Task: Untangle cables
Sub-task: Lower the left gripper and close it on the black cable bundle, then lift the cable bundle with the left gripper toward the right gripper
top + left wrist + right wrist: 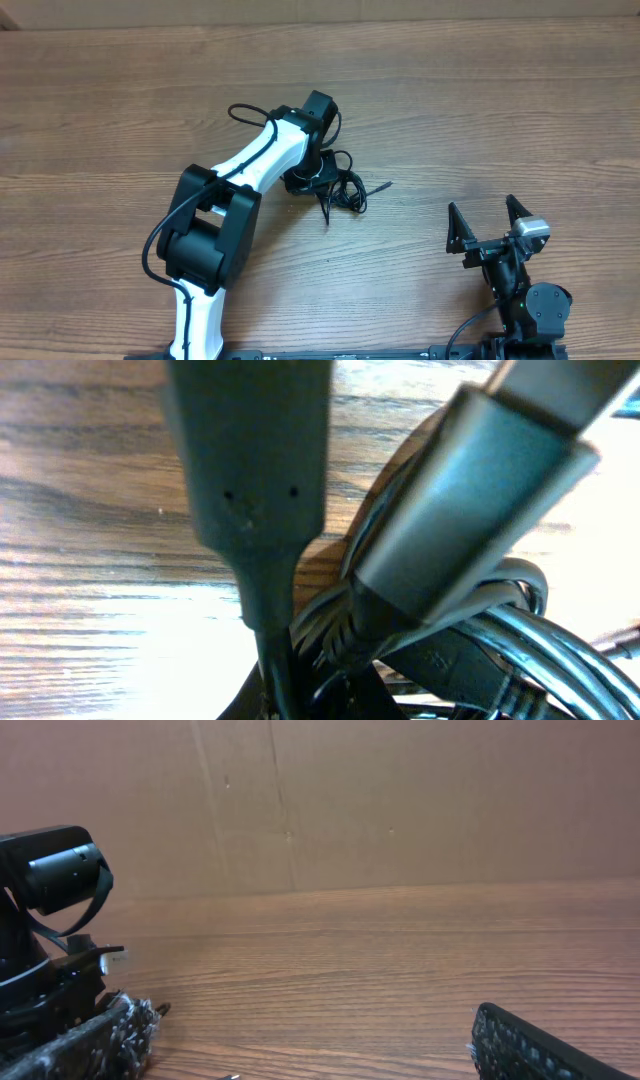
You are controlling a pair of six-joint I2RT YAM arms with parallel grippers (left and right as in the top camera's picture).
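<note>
Clamping a bunched tangle of thin glossy black cables (350, 192) on the wooden table (500, 100) with left gripper (318, 178) closed tight, right gripper (482, 210) splayed wide, empty, well apart.

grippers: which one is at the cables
The left gripper, closed on the bunch of black cables. The right gripper is open and well away from them.
</note>
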